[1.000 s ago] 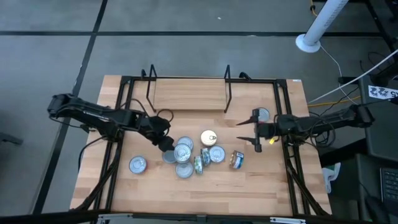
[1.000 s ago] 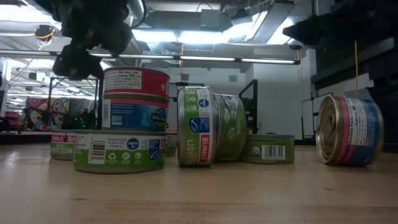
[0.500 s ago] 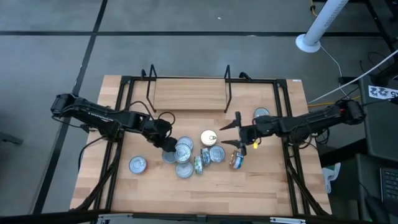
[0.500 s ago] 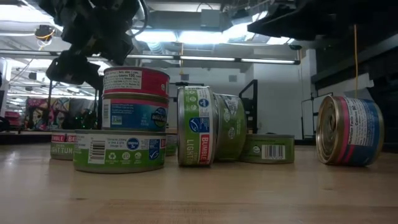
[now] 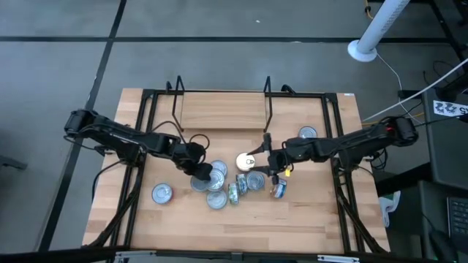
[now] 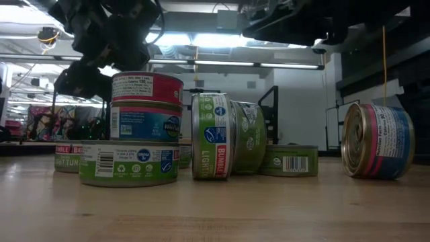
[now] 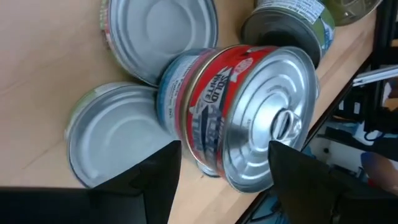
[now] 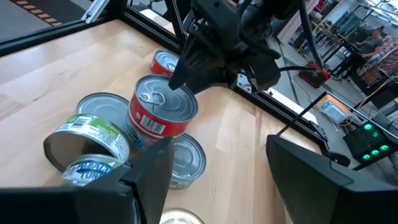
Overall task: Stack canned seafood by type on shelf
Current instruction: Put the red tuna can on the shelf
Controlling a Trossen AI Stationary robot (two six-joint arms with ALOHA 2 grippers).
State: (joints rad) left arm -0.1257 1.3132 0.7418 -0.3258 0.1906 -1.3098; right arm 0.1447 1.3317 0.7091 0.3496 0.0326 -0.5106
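The red-labelled tin (image 7: 249, 112) tops a three-high stack in the heap of canned seafood at mid-table, sitting on a blue-labelled tin (image 6: 146, 121), which sits on a green-labelled tin (image 6: 129, 163). The left gripper (image 7: 224, 162) hangs beside the top of this stack, fingers spread to either side of the red tin's lid and closed on nothing. That spacing suits a tin's width, so I judge it is lining up to lift the top tin.

The right gripper (image 5: 265, 155) reaches in from the opposite side, jaws apart and empty; the gold-lidded tin (image 5: 245, 161) lies just ahead of its fingertips, probably its target. A tin tipped on its edge (image 5: 278, 188) lies just behind that gripper, toward the table's front.

The wire shelf (image 5: 222, 109) stands well beyond both grippers at the back of the table, with no tin on its wooden base; one tin (image 5: 308, 134) sits alone near its right end.

The low view shows the stack's three layers and two green tins standing on edge (image 6: 225, 137). The high view shows the shelf and a lone tin (image 5: 161, 193) close behind the left gripper. The right wrist view shows the left gripper from across the heap.
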